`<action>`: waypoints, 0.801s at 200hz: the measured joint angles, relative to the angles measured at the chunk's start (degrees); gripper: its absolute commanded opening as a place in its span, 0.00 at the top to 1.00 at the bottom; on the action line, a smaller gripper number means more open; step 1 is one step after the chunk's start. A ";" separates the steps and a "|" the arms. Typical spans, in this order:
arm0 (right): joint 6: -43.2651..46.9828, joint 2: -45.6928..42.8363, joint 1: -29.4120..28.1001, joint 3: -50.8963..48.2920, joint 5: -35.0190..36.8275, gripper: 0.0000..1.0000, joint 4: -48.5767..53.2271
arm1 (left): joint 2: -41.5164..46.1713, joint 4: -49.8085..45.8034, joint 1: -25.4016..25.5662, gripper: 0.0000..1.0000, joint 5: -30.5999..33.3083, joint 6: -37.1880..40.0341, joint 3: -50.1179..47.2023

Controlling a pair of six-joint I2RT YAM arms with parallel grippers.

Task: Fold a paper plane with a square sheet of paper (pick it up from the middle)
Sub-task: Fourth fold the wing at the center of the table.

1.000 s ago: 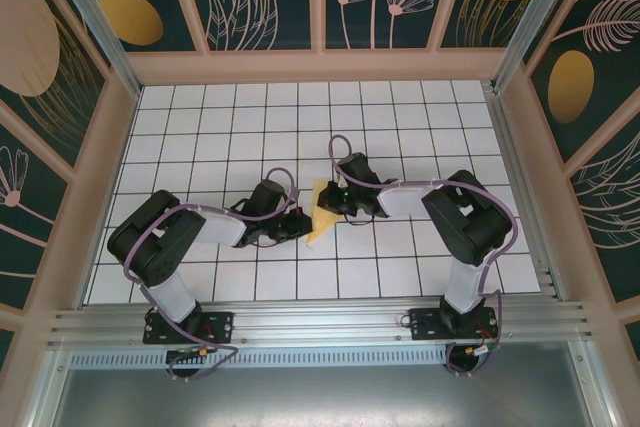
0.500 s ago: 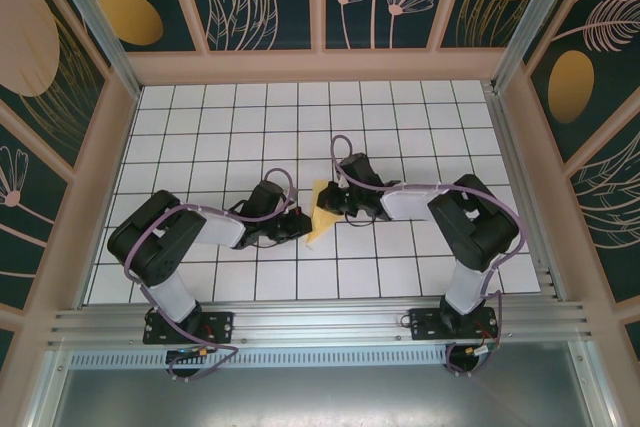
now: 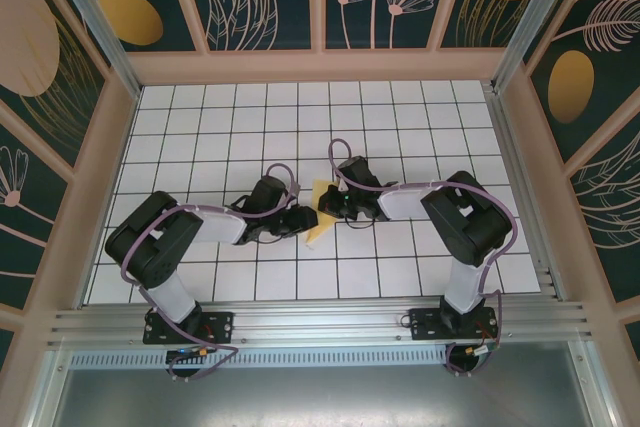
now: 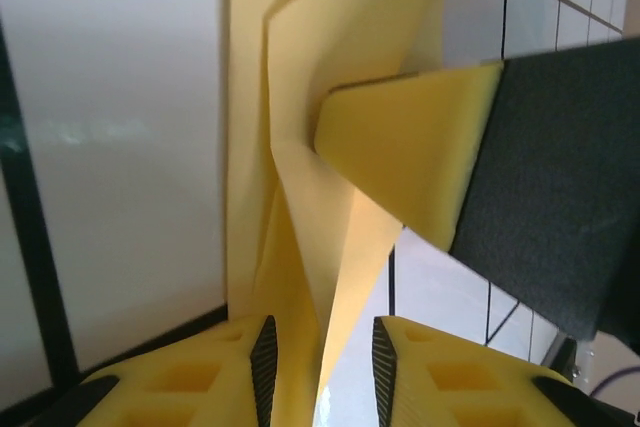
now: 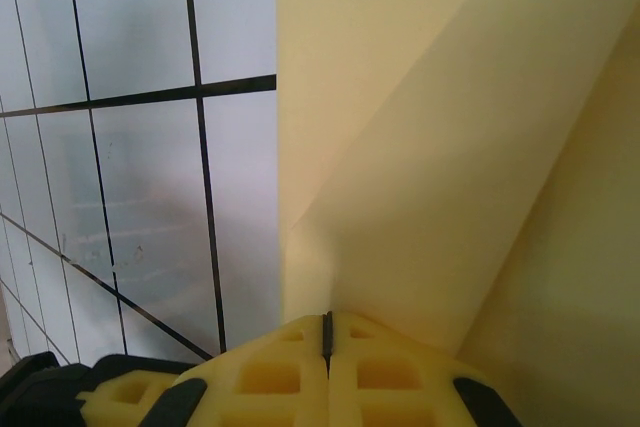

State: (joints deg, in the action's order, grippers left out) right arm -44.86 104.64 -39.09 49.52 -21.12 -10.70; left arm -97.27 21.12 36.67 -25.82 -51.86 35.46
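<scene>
Yellow square sheet of paper [image 5: 420, 127], creased into overlapping layers, lies mid-frame in the top view on the white grid-tiled table [image 3: 200, 127]. Left gripper [image 4: 322, 357] stands slightly spread astride a raised fold. Right gripper [image 5: 326, 332], pressed together, bears on the sheet. Folding seems midway, and the next move likely calls for a careful re-grip.
</scene>
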 measured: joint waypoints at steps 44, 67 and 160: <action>0.00 0.00 0.00 0.00 0.00 0.93 -0.02 | -0.90 -4.00 0.00 0.79 2.16 1.46 2.29; 0.00 0.00 0.00 0.00 0.00 0.93 0.00 | -1.70 -5.86 -0.17 0.88 2.69 2.19 3.26; 0.31 -1.46 0.22 0.09 0.33 0.91 0.98 | -2.73 -2.80 -0.55 0.99 3.87 2.51 2.89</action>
State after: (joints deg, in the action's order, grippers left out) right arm -44.56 103.18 -38.87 49.60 -20.80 -9.72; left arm -100.01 18.33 36.12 -21.96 -49.34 38.35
